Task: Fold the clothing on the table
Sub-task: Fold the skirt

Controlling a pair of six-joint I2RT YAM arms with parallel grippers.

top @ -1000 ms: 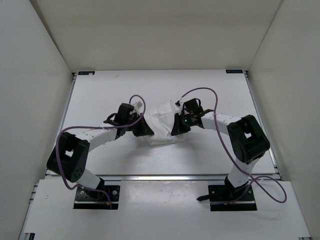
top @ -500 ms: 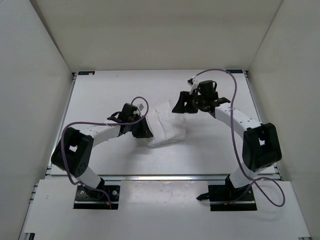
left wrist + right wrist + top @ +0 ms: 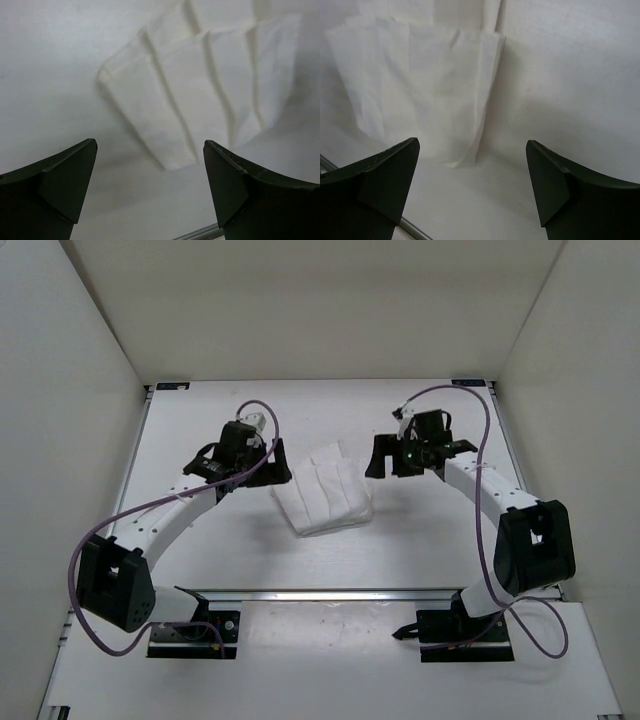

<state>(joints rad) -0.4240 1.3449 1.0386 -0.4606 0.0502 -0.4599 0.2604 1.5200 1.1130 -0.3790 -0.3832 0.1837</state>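
The clothing (image 3: 325, 495) lies as a small folded white pleated bundle in the middle of the table (image 3: 200, 420). It also shows in the left wrist view (image 3: 200, 95) and the right wrist view (image 3: 420, 85). My left gripper (image 3: 268, 465) hovers just left of the bundle, jaws wide open (image 3: 150, 165) with only bare table between them. My right gripper (image 3: 385, 462) sits just right of the bundle, also open (image 3: 472, 167) and holding nothing. Neither gripper touches the fabric.
White walls enclose the table on three sides. A metal edge rail (image 3: 330, 592) runs along the near side, in front of the arm bases. Purple cables (image 3: 450, 390) loop off both arms.
Both grippers have opened and let go of the clothing. The left one drew back to the left, the right one back to the right. The folded bundle stays on the table.
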